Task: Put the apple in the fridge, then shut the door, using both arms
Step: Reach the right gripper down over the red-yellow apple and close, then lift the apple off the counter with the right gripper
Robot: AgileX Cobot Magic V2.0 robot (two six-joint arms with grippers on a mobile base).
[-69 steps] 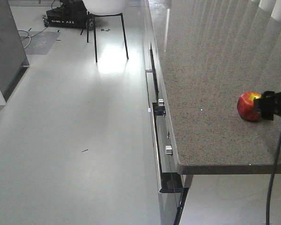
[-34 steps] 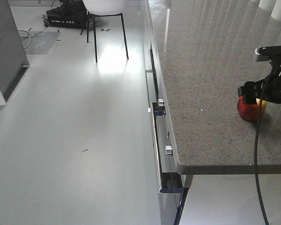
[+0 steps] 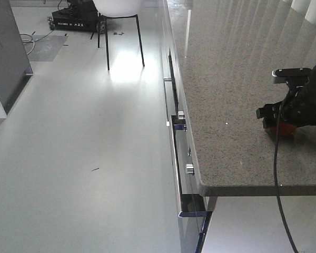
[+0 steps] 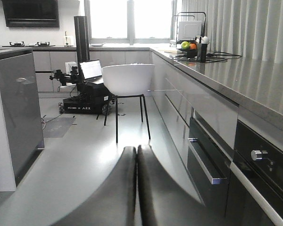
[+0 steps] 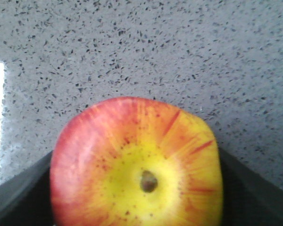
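The apple point(image 5: 137, 165), red with a yellow patch round its stem, sits on the speckled grey counter point(image 3: 226, 79) near its front right. In the front view only a red sliver of the apple point(image 3: 285, 130) shows under my right gripper point(image 3: 278, 121). That gripper stands open, reaching down over the apple. One dark finger point(image 5: 19, 197) lies close on the left of the fruit and the other finger point(image 5: 259, 193) close on its right. My left gripper point(image 4: 137, 150) is shut and empty, pointing level down the aisle. The fridge and its door are out of view.
Drawers with steel handles point(image 3: 174, 124) and oven knobs point(image 3: 189, 168) line the counter's front. A white chair point(image 4: 127, 80) and a parked robot base point(image 4: 82, 101) stand far down the aisle. A grey cabinet point(image 4: 19, 108) stands at the left. The counter's front edge point(image 3: 263, 188) is near the apple.
My right gripper has come in from the right edge, swung left and dropped over the apple, now covering most of it. The apple has stayed in place.
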